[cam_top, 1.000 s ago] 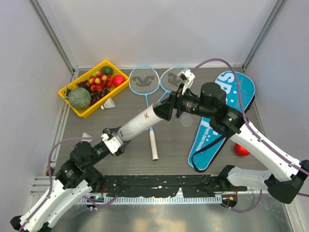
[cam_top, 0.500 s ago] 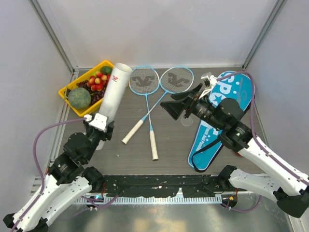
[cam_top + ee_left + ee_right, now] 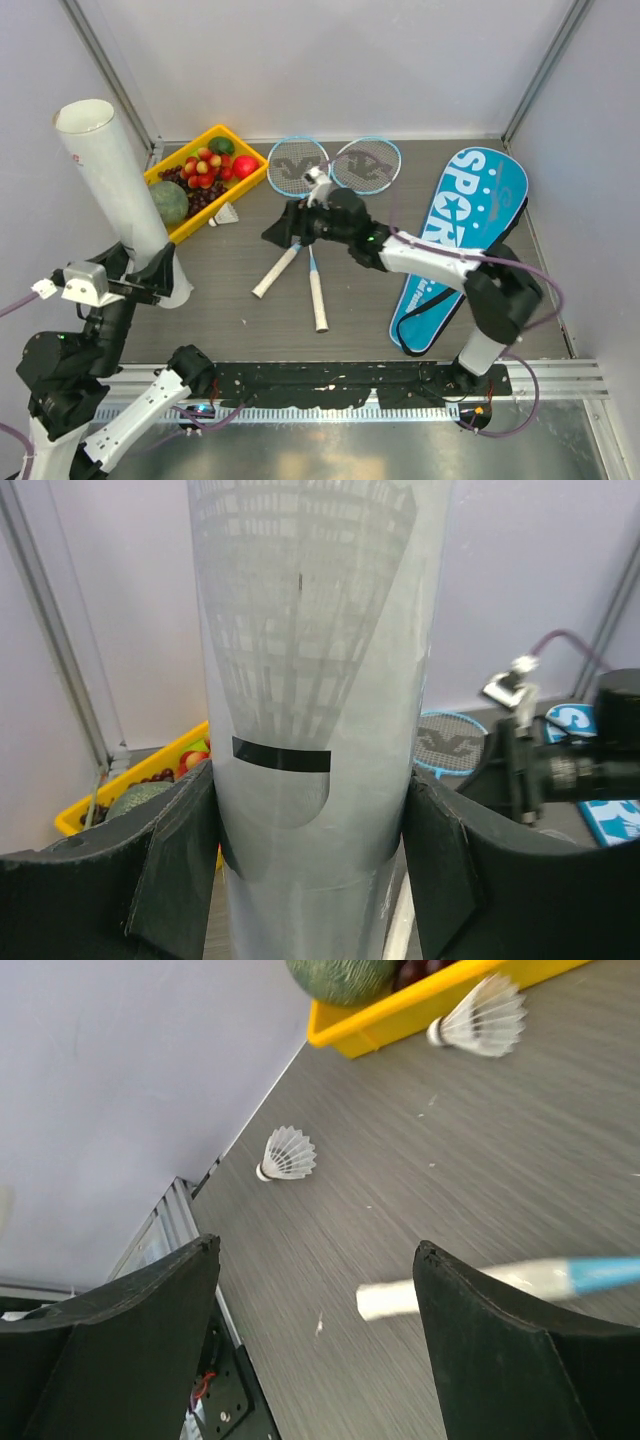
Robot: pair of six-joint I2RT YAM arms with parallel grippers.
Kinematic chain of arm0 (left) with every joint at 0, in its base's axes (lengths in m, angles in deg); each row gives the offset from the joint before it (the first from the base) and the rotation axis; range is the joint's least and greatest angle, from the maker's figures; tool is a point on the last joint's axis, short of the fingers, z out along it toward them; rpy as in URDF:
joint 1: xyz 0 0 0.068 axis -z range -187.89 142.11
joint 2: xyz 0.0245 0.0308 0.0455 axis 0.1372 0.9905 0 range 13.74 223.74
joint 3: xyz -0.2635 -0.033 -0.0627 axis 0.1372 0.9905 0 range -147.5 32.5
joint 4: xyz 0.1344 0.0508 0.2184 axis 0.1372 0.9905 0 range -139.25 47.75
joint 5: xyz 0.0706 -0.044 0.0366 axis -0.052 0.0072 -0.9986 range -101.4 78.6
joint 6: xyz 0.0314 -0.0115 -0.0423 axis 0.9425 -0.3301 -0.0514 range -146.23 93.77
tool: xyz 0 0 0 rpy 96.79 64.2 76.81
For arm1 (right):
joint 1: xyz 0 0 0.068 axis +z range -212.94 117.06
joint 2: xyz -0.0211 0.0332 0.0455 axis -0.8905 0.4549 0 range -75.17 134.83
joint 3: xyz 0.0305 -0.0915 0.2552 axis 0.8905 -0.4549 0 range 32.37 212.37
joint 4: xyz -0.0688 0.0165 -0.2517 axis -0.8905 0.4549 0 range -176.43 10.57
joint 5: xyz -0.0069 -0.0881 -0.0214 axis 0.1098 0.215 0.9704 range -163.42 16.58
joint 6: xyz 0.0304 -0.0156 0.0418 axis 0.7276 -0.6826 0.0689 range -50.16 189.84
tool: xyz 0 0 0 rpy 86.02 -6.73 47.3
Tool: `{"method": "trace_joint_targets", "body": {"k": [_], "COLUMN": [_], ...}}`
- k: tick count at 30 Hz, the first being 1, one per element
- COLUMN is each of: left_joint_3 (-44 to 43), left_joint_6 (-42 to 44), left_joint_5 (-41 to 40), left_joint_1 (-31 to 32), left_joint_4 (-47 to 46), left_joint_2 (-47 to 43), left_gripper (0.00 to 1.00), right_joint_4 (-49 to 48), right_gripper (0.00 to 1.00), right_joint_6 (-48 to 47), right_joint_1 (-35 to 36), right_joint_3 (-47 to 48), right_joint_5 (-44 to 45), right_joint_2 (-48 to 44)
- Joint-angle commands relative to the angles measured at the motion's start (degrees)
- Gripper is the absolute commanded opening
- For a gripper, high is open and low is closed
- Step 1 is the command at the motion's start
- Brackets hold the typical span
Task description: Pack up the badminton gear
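White and long, the tube [image 3: 118,195] is standing almost upright at the left edge of the table [image 3: 360,300], leaning toward the wall with its open mouth up. The left end effector [image 3: 310,865] is clamping it between both pads, low on its body. That low hold is looking like the first hazard: with so much length riding above the grip, a quick swing is likely to lever the tube round in the pads or let it slide. The right end effector [image 3: 315,1300] is hanging well above the table with its jaws spread wide and nothing in them, well clear of the white end of a racket handle [image 3: 390,1300]. One shuttlecock [image 3: 288,1153] is lying on bare table beyond it. The second shuttlecock [image 3: 480,1017] is resting just beside the yellow tray [image 3: 390,1022]. A descent here is risking a knock on the handle, and since the two rackets [image 3: 298,165] are lying with shafts crossed, nudging one is probably going to drag the other. The shuttlecocks are looking light and fragile, so a hard or off-centre pinch is liable to crush feathers or flick one away. The right arm is also reaching well across toward the tube's side, inviting a collision. The blue bag [image 3: 465,220] is lying flat at the right, well apart from the rackets.
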State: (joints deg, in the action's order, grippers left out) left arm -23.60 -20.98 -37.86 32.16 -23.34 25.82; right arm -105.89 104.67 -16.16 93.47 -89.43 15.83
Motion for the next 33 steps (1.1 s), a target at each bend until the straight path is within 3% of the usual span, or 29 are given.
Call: {"method": "trace_joint_targets", "body": {"k": [1, 8, 16, 21, 33], "left_joint_3": [-2.52, -3.05, -3.41, -3.14, -1.56], "left_joint_6": [-4.37, -8.07, -8.95, -9.04, -8.95], "left_joint_5": [5.89, 11.07, 12.31, 12.31, 11.34], "left_joint_1": [-0.15, -0.15, -0.15, -0.15, -0.15], "left_joint_4": [2.56, 3.79, 5.46, 5.82, 5.64], "left_joint_2": [-0.74, -1.97, -3.20, -4.34, -6.62], "left_gripper": [0.18, 0.18, 0.18, 0.18, 0.18], "right_joint_4": [-4.80, 1.53, 2.68, -4.61, -6.11], "right_gripper": [0.81, 0.79, 0.76, 0.73, 0.72], "right_joint_6": [2.35, 3.75, 9.54, 19.38, 27.04], "right_joint_1": [4.27, 9.28, 12.19, 12.63, 14.91], "right_joint_3": [13.04, 36.69, 59.54, 61.95, 67.30], "right_joint_5": [-5.69, -9.47, -13.87, -13.35, -11.50], "right_joint_2": [12.58, 34.91, 52.59, 57.79, 65.52]}}
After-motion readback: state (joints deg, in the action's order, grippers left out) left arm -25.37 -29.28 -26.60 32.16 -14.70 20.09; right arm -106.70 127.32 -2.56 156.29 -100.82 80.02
